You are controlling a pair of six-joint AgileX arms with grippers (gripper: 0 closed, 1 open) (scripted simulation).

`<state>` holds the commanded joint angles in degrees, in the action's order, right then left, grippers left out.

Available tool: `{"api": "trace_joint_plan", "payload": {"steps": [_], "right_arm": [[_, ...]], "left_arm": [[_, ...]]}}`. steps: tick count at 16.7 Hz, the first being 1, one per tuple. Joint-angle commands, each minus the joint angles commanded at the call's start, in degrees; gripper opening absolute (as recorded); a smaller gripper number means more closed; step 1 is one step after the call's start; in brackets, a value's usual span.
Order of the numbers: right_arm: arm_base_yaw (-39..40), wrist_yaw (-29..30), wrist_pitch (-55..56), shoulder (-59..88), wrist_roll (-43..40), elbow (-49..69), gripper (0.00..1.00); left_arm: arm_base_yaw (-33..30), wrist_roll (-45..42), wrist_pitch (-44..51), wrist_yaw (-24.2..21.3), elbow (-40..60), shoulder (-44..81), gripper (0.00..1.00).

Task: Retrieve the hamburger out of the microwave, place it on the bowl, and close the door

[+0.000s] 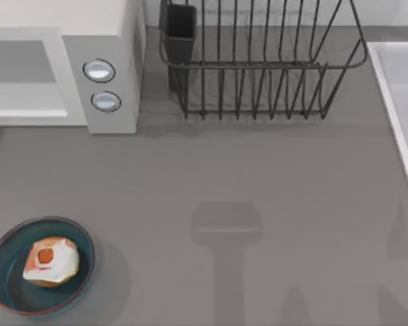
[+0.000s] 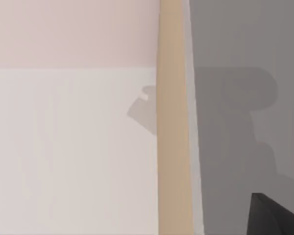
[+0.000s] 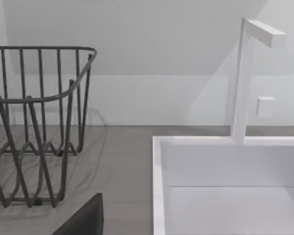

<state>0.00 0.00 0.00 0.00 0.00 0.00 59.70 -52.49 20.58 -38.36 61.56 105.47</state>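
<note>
Top view: the hamburger sits inside the bowl, slightly toward the bowl's right half, red-orange spot facing up. The bowl is on the grey table at the near left corner. The microwave stands at the far left, its grey side panel with two silvery buttons facing the camera; the door stands open, the cavity showing in the casing front. A black wire dish rack stands just right of the microwave at the far edge. A white sink runs along the right side. Arm shadows fall on the table at centre and at the right; the bowl and hamburger lie well apart from both.

Left wrist view: a pale flat surface, a tan vertical strip and grey table beside it. A dark fingertip of my left gripper pokes in at one corner. I cannot tell whether that gripper is open or closed. Hamburger's position relative to it: cannot tell from here.

Right wrist view: the dish rack and the sink with its white faucet against the wall. A dark fingertip of my right gripper shows at the edge, above the table between rack and sink; its state I cannot tell. Nothing is visibly held.
</note>
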Motion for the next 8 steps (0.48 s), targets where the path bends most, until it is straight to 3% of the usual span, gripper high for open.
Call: {"api": "trace_joint_plan", "payload": {"steps": [5, 8], "right_arm": [[0.0, 0.0, 0.0, 0.0, 0.0, 0.0, 1.0], [0.0, 0.0, 0.0, 0.0, 0.0, 0.0, 1.0]], "left_arm": [[-0.8, 0.7, -0.4, 0.3, -0.9, -1.2, 0.0], [-3.8, 3.9, -3.2, 1.8, -6.6, -6.3, 0.0]]}}
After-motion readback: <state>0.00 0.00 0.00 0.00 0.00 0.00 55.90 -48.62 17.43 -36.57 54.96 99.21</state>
